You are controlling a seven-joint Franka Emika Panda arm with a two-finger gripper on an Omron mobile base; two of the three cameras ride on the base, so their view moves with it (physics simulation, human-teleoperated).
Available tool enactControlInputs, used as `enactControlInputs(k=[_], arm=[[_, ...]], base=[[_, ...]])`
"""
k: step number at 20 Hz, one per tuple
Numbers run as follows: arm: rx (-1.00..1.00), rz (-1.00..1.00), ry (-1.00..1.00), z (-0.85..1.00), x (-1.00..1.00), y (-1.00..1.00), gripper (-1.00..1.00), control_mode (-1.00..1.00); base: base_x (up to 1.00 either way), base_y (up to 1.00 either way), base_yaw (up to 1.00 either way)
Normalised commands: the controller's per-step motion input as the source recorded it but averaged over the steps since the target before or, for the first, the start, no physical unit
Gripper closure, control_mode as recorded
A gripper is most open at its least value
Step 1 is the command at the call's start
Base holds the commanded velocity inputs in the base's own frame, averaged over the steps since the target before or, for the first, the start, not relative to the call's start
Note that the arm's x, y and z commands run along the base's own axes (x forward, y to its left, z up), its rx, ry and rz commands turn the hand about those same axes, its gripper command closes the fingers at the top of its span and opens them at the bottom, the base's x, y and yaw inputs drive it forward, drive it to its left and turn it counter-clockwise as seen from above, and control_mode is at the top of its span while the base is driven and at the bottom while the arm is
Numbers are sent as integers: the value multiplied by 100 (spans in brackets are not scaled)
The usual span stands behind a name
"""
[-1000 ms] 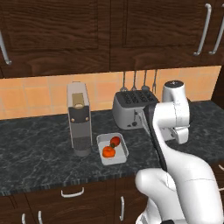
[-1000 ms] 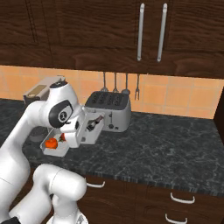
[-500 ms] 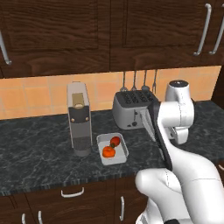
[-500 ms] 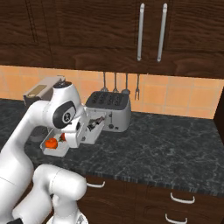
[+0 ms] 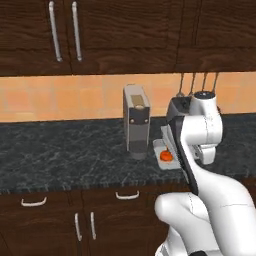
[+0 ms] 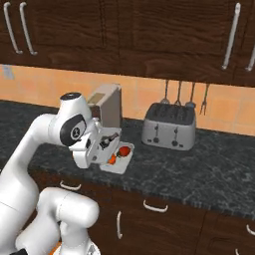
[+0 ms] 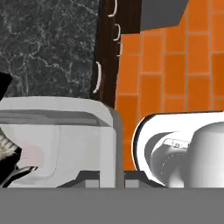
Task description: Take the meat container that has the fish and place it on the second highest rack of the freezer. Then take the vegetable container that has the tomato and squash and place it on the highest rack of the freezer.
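Step 1 pending: gripper (image 6: 113, 141), opening unclear, holds fish container near vegetable container (image 6: 118, 158) on table (image 6: 199, 174); fish container needs placing.

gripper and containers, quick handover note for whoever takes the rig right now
Gripper: hanging above the counter's front edge next to the container; its fingers are too small to tell open from shut, and the fish container visibly held.
The white container with red-orange produce sits on the dark counter, right of the coffee machine and in front of the toaster.
The freezer is not in these views.
Done: no placement is visible.
Left: both containers still need to go onto their freezer racks.
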Motion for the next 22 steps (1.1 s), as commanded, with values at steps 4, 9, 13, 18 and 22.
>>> enactControlInputs(k=[4,9,13,18,22], arm=[[0,0,0,0,0,0,100,100],[0,0,0,0,0,0,100,100],[0,0,0,0,0,0,100,100],[0,0,0,0,0,0,100,100],[0,0,0,0,0,0,100,100]], base=[[-40,84,90],[-29,45,100],[-18,4,100],[-14,0,100],[-14,0,100]])
